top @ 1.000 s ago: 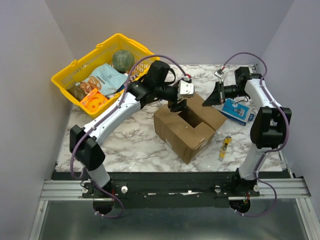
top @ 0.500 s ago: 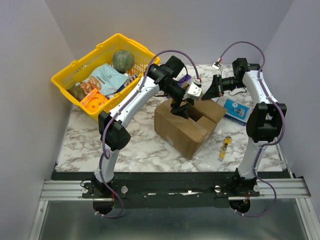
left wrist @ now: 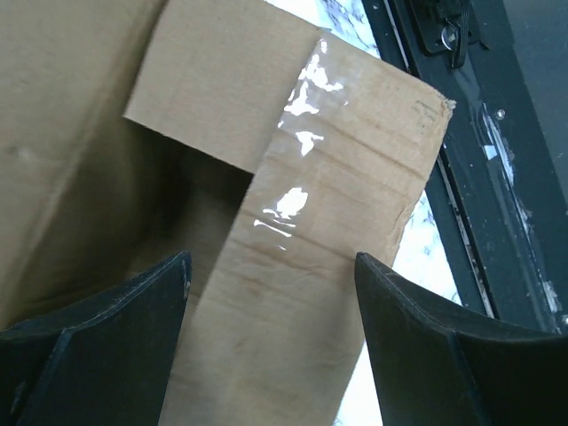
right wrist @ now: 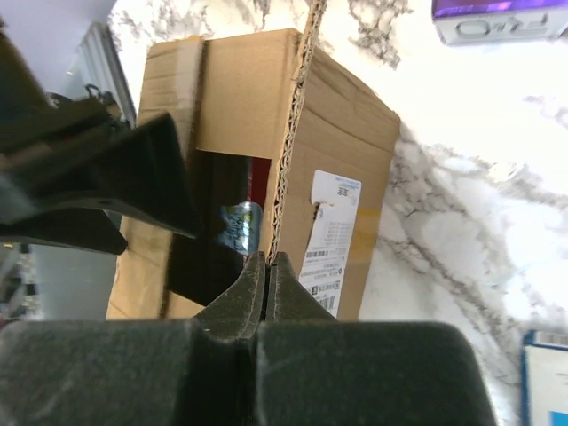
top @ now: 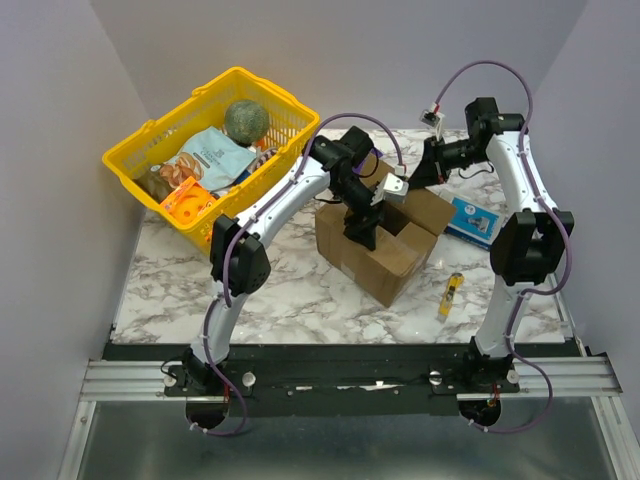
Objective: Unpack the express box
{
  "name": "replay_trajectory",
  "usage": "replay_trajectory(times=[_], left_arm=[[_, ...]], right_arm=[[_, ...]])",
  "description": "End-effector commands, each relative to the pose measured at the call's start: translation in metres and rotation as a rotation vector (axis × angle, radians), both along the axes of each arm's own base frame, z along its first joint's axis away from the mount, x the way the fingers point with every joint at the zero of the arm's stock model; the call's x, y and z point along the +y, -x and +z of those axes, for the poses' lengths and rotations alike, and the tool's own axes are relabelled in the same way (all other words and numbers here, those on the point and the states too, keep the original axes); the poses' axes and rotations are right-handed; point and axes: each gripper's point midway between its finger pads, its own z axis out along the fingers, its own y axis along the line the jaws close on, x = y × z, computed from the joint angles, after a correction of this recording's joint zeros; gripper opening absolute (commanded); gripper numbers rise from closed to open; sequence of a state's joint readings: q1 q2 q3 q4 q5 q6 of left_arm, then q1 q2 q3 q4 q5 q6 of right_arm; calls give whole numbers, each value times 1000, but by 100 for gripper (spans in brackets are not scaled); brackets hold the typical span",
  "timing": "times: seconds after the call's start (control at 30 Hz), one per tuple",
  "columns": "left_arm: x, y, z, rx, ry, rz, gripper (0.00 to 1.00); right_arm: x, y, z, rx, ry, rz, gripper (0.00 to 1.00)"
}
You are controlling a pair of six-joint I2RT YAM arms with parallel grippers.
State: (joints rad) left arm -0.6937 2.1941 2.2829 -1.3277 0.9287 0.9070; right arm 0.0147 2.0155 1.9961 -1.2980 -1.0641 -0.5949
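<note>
Cardboard flap (right wrist: 293, 133) of express box (top: 378, 262) pinched by right jaws (left jaws spread).

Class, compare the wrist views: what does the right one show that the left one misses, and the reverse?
Right only: the label on the box, contents inside, a flap pinched by the right gripper, a purple box. Left only: glossy tape, the black rail. Both: the open brown box, the left gripper, marble table.
</note>
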Motion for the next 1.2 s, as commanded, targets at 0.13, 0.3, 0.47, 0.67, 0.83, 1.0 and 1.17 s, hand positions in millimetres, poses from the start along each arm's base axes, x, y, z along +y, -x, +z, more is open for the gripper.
replay_trajectory(times=[0.13, 0.3, 0.47, 0.67, 0.83, 1.0, 1.17], left_arm=[[21, 26, -5, 163, -134, 26, 79], [23, 28, 14, 100, -73, -6, 63], [38, 30, 31, 23, -37, -24, 53], [68, 48, 14, 7, -115, -46, 28], [87, 62, -4, -29, -141, -118, 0], [98, 67, -11, -199, -77, -136, 0], [100, 56, -25, -544, 46, -122, 0]], right_arm=[[5, -14, 37, -253, 93, 25, 0], [-4, -33, 33, -264, 161, -33, 1], [-8, -49, 20, -205, 176, -64, 0], [-9, -61, 14, -184, 180, -106, 0], [-13, -61, -3, -115, 201, -140, 0], [-19, -57, -16, -56, 213, -169, 0], [-19, -47, -31, 18, 207, -175, 0]])
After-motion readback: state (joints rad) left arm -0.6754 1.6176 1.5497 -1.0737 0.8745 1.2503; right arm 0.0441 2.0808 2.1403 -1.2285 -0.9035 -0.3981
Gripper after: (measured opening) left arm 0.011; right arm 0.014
